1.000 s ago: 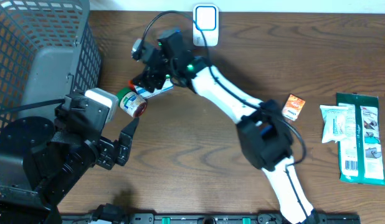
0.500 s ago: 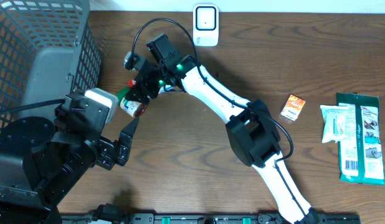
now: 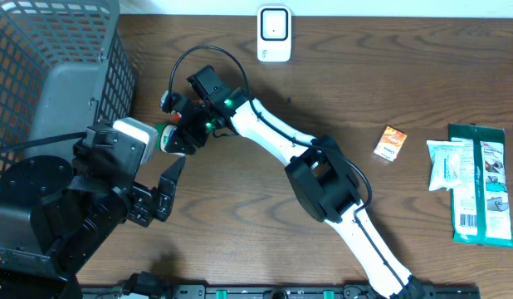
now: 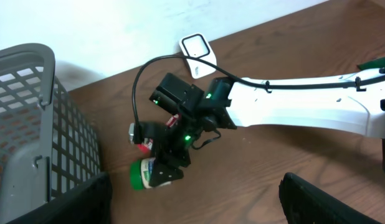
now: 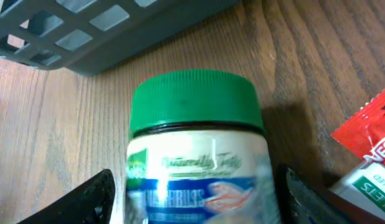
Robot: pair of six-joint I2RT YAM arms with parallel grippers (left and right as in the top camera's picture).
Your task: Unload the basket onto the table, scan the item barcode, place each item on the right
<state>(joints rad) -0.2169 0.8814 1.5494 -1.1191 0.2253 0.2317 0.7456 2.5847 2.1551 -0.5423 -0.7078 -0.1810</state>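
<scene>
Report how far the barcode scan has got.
Done: the right gripper is at the green-lidded jar by the basket. In hand: its fingers bracket the jar; a firm grip is unclear. Remaining, apparently: showing the barcode to the white scanner at the table's far edge.

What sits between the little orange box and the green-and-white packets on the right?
Nothing; just a bare strip of wooden table separates the orange box from the packets, seen in the overhead view.
</scene>
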